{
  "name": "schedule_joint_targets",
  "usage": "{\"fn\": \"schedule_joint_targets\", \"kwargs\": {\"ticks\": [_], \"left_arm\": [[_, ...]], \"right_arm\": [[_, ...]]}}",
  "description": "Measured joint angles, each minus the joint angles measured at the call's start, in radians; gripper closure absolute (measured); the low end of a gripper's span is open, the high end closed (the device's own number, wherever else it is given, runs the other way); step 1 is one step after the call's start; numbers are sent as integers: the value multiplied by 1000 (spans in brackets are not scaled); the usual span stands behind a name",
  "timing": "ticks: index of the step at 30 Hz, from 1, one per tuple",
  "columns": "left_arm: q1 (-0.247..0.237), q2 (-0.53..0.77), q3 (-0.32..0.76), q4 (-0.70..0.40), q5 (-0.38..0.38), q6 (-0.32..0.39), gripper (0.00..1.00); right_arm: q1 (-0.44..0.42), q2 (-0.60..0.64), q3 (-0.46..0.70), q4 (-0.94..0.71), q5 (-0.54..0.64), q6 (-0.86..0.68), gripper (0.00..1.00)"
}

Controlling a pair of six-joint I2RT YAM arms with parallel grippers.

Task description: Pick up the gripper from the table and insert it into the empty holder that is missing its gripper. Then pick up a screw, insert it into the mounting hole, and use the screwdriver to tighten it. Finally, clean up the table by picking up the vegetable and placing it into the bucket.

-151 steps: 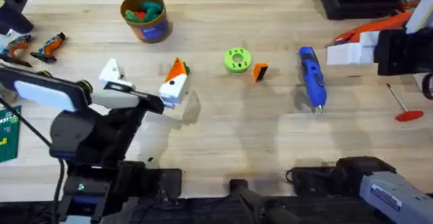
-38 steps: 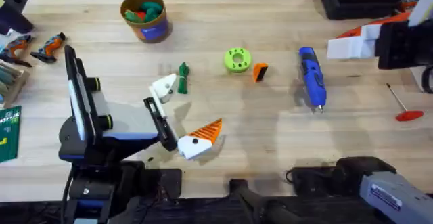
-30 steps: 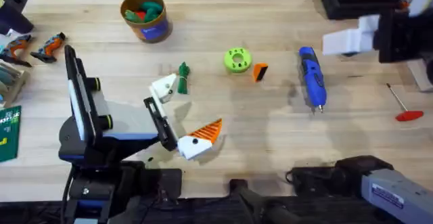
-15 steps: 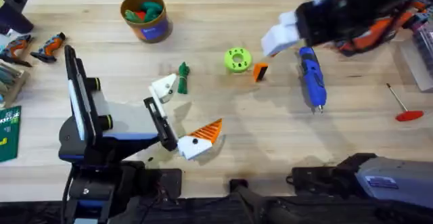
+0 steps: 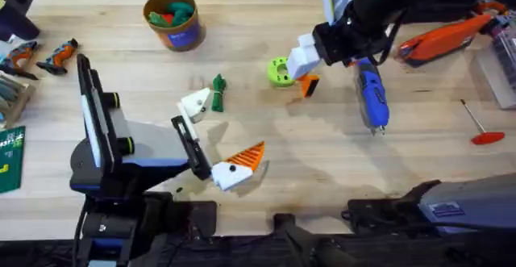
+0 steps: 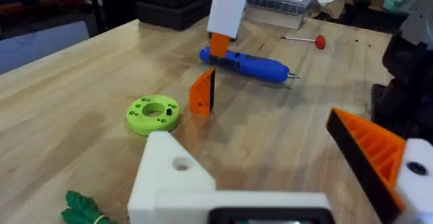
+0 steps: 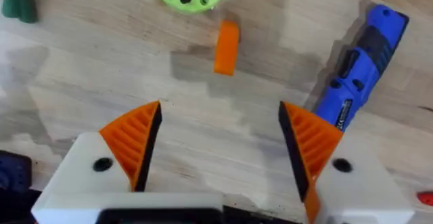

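Note:
The gripper (image 5: 310, 86), a small orange wedge, lies between the lime-green disc (image 5: 280, 71) and the blue screwdriver (image 5: 371, 93). My right gripper (image 5: 308, 62) hangs open just above the wedge (image 7: 226, 47), pads (image 7: 135, 139) spread wide. My left gripper (image 5: 226, 130) rests open near the table's middle. One of its fingers (image 6: 169, 176) is bare white with a hole (image 6: 181, 163) and no orange pad, like an empty holder. The dark-green vegetable (image 5: 218, 92) lies beside that finger. The bucket (image 5: 173, 18) stands toward the back left. I see no screw.
A thin red-handled tool (image 5: 480, 127) lies at the right edge. An orange tool (image 5: 443, 37) and dark cases sit at the back right. Small orange-and-black parts (image 5: 58, 55) lie at the far left. Bare wood spreads along the front.
The right arm has swung left from the table's right edge, past the screwdriver, to above the wedge. Five seconds ago the left gripper was over the vegetable; it has pulled back and stayed still.

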Motion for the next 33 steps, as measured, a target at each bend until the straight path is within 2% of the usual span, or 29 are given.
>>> {"fn": "schedule_joint_targets", "kwargs": {"ticks": [22, 33], "left_arm": [[0, 0, 0, 0, 0, 0, 16], [0, 0, 0, 0, 0, 0, 15]], "right_arm": [[-61, 114, -1, 69, -32, 75, 30], [-60, 129, -56, 139, -34, 75, 38]]}}
